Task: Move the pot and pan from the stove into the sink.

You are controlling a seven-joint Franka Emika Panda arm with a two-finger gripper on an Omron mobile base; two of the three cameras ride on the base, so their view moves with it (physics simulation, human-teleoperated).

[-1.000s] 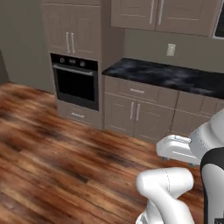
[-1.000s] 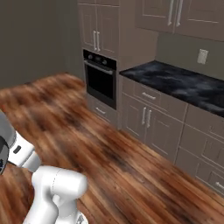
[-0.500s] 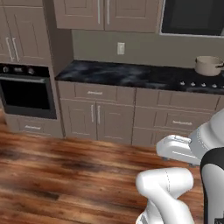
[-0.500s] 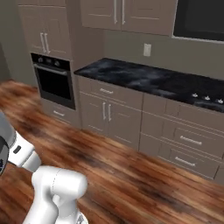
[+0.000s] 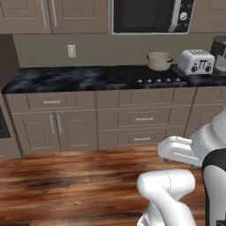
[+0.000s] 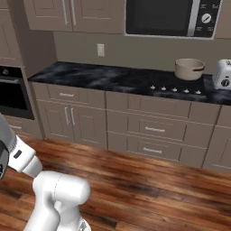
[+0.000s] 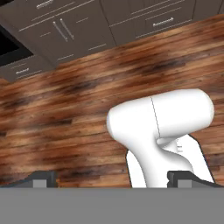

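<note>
The beige pot stands at the back of the black stove, whose row of small silver knobs runs along the front edge. The pan and the sink are out of view. My gripper is open, its two dark fingertips far apart, pointing down at the wooden floor with nothing between them. It is far from the counter, with the arm folded close over the base.
A white toaster sits right of the pot. A black microwave hangs above the stove. Grey drawers and cabinets run below the marbled counter. A wall oven is at the left.
The whole picture has shifted as the base moved: the wall oven slid off to the left, and the stove, pot, toaster and microwave came into view. The arm kept its pose.
</note>
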